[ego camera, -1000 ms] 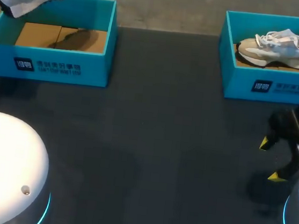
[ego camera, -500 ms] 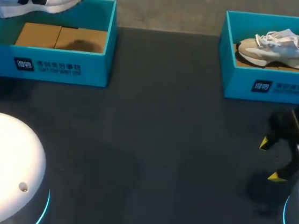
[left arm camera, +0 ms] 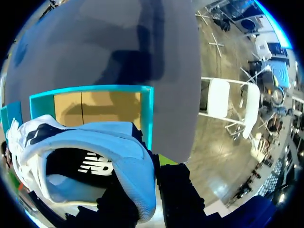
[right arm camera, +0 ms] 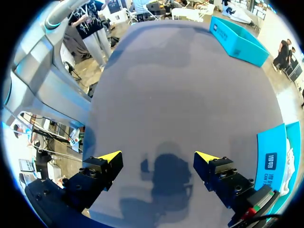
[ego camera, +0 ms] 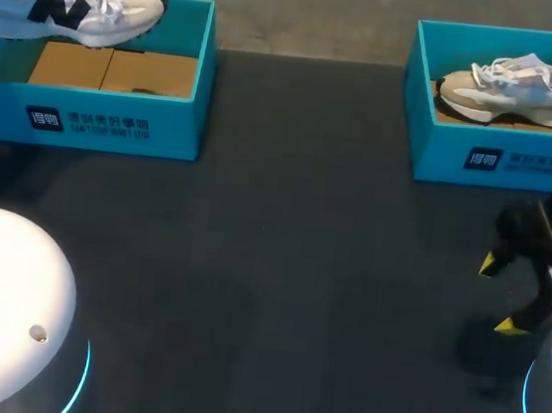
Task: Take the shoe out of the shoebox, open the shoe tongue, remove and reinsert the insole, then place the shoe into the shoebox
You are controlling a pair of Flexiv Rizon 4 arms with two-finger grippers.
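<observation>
Teal card walls the left box (ego camera: pixel 96 124) at the far left of the table (ego camera: pixel 279 267). Our shoe (ego camera: pixel 74 6), white with a dark side mark, hangs in the air over the box's far left part, clear of the brown floor. It lies about level, long axis along the box's long side, toe towards the table's middle and heel outward. Our left gripper (left arm camera: pixel 149 190) is clamped on the heel wall, seemingly one finger inside the collar and one outside. The box floor lies just under and ahead of the toe. Our right gripper (right arm camera: pixel 157 156) hangs over bare table, fingers spread wide and holding nothing, well apart from the shoe, so we judge the left arm alone serves here. A second shoe (ego camera: pixel 514 86) lies in the right box (ego camera: pixel 461 158). Both box fronts carry white print and the insole (left arm camera: pixel 97 164) a white logo; we leave them unread.
</observation>
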